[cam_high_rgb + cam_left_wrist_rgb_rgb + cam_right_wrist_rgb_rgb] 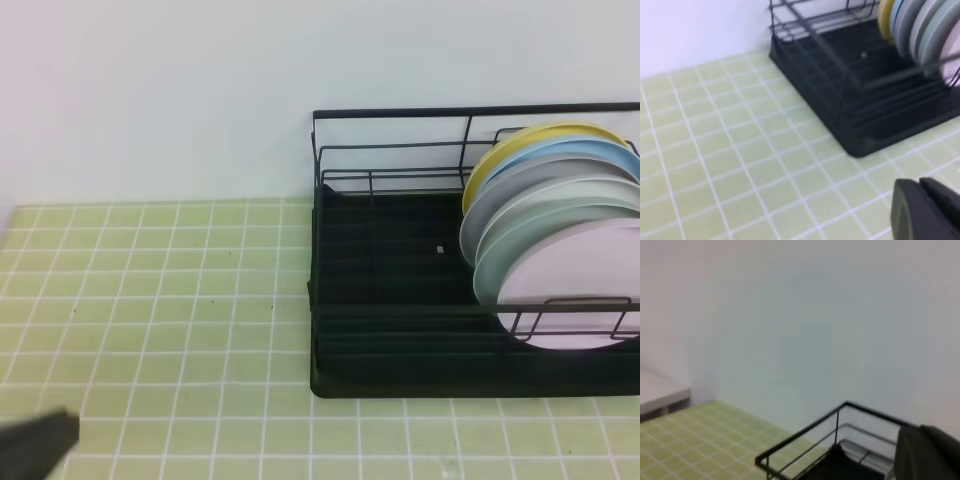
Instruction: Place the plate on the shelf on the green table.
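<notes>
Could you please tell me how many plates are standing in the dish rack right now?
6, all upright at the right end of the shelf, back to front: yellow plate, blue plate, grey plate, whitish plate, mint plate, pink plate. The frame edge may hide more.

A: Behind everything, a plain white wall (160, 100), bare and evenly lit.

B: Agreed. Standing on edge and leaning back, a row of other plates: yellow plate (520, 140) rearmost, then a light blue plate (570, 150).

A: Next forward, a grey plate (500, 195), then a whitish plate, then a pale mint-green plate (500, 262) nearest the front of those five.

B: Overlapping closely, each one partly covering the one behind. Same stack visible at the top right of the left wrist view, only blurred edges there.

A: Far left in the right wrist view, a pale grey ledge (660, 390) against the wall, out of focus.
</notes>
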`<state>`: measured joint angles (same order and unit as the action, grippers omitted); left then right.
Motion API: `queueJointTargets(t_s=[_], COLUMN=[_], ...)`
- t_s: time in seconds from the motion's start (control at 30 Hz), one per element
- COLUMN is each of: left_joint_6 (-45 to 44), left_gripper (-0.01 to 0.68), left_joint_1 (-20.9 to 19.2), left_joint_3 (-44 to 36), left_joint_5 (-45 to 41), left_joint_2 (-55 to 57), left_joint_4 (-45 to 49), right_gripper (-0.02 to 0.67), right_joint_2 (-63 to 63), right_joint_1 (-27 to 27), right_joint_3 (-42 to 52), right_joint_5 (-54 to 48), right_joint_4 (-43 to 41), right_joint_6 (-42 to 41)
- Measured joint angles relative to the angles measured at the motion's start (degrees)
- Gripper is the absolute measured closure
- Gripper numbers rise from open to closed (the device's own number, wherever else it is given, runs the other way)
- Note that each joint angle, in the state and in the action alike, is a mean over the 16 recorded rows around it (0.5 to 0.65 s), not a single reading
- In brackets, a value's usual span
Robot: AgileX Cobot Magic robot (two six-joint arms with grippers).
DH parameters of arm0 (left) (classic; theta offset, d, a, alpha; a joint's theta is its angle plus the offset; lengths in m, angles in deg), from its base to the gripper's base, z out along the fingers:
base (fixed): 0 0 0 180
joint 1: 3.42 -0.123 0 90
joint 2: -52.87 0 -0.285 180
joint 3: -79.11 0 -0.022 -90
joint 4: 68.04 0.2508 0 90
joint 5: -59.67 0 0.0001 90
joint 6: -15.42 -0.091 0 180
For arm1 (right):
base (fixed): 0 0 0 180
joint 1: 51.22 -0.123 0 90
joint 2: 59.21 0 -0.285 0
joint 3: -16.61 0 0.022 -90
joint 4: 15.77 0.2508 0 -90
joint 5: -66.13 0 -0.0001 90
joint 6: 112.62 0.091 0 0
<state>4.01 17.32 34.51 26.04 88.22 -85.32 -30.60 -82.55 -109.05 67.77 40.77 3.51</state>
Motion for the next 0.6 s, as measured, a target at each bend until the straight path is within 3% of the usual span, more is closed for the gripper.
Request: queueJointTargets(t_s=[0.27,0.6], left_joint_6=[0.0,-0.3], left_gripper=[0.675,0.675], left_joint_1=[0.0,0.0], left_joint_3=[-10.1,-12.0], left_joint_5=[6.7,9.1], left_joint_2=[-6.7,-7.4], left_joint_4=[1.6,2.4], right_gripper=[0.651,0.651], right_joint_2=[-2.7,-2.7], right_joint_1=[0.0,0.0], right_joint_3=[10.7,15.7], right_joint_5=[6.4,9.9], right_joint_4=[5.1,18.1], right_joint_6=[-0.3,0.0])
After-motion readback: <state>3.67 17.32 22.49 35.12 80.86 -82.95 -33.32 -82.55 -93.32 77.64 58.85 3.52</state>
